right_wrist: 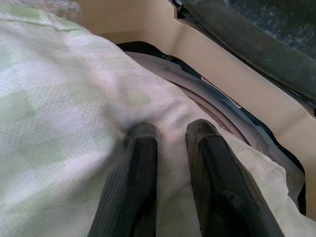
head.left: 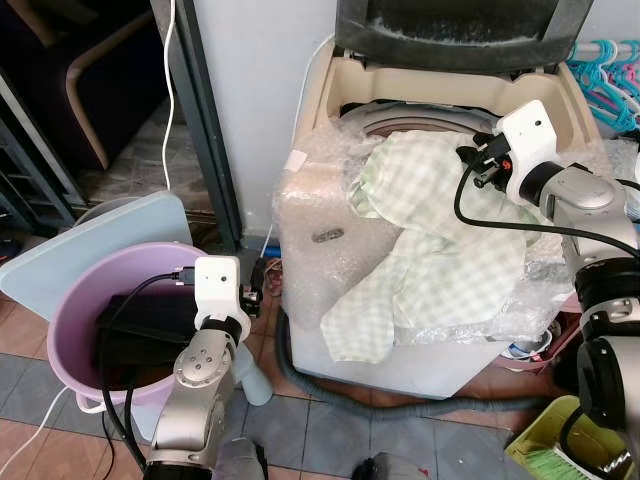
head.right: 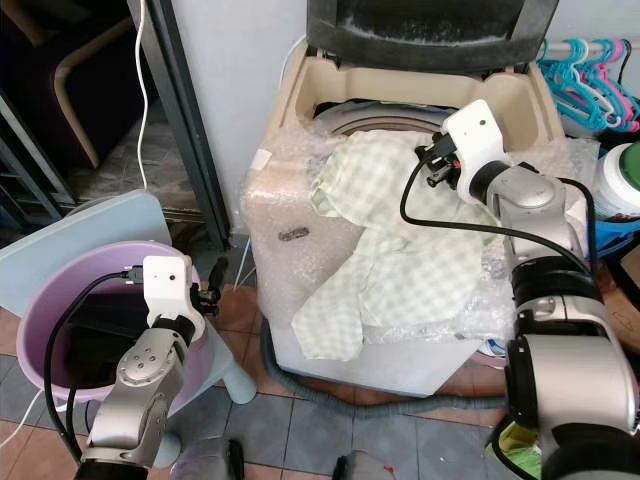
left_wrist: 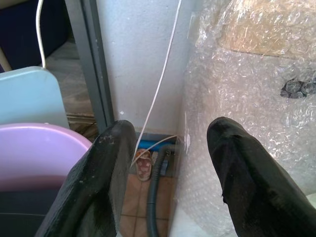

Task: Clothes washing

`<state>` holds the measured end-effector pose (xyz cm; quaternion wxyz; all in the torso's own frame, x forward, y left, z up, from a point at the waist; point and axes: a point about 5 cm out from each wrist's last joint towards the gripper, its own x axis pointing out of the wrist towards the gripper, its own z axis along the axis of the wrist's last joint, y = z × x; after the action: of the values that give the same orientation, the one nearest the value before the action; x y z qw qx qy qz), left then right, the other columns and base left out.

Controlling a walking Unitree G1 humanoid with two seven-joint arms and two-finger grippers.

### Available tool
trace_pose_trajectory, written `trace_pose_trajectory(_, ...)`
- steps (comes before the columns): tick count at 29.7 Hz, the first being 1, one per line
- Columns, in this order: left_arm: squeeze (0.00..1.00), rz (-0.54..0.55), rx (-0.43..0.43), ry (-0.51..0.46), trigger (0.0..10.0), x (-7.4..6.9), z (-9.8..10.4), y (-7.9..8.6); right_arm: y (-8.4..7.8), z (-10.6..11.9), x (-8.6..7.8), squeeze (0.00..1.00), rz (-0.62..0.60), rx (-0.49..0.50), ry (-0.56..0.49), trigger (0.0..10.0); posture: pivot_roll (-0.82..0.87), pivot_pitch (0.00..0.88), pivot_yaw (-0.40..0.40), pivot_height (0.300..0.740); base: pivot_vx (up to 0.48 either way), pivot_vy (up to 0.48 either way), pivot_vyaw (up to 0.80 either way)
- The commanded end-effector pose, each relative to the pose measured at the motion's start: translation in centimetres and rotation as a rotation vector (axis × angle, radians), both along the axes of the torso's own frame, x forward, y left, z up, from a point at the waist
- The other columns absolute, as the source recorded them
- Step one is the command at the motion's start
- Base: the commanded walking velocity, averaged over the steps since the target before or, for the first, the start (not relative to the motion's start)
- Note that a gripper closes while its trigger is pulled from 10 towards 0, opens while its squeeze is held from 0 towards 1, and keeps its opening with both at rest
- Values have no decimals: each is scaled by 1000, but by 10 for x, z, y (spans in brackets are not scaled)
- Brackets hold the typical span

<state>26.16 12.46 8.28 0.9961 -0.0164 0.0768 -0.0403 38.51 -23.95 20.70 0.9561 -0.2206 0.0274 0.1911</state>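
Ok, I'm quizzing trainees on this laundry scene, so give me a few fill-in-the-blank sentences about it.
1. The green-and-white checked cloth hangs partly over the front of the bubble-wrapped cream ____.
2. The right hand presses its black fingers into the ____.
3. The round plastic tub beside the left hand is coloured ____.

Missing words: washing machine; cloth; purple

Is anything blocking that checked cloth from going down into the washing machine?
Nothing visible does. The lid stands open and the green checked cloth already drapes over the drum opening's front rim, with the right claw pressed on it there.
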Motion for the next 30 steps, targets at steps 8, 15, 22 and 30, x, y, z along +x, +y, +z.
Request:
trace_pose_trajectory(8,0,8,15,-5,10000,0,3,4,1,51,-5,0,32,150,-323,0,-50,73,-3,740,0,0,0)
trace_pose_trajectory(15,0,2,14,-7,10000,0,3,4,-3,46,-27,1000,145,187,-254,10000,-52,75,0,740,0,0,0)
trace_pose_trajectory(22,0,-16,10,-4,10000,2,2,1,8,14,-46,1000,291,105,-112,10000,-69,71,10,740,0,0,0)
trace_pose_trajectory(30,0,-17,12,-15,10000,4,4,1,18,-11,-42,1000,191,54,-119,10000,-51,60,9,740,0,0,0)
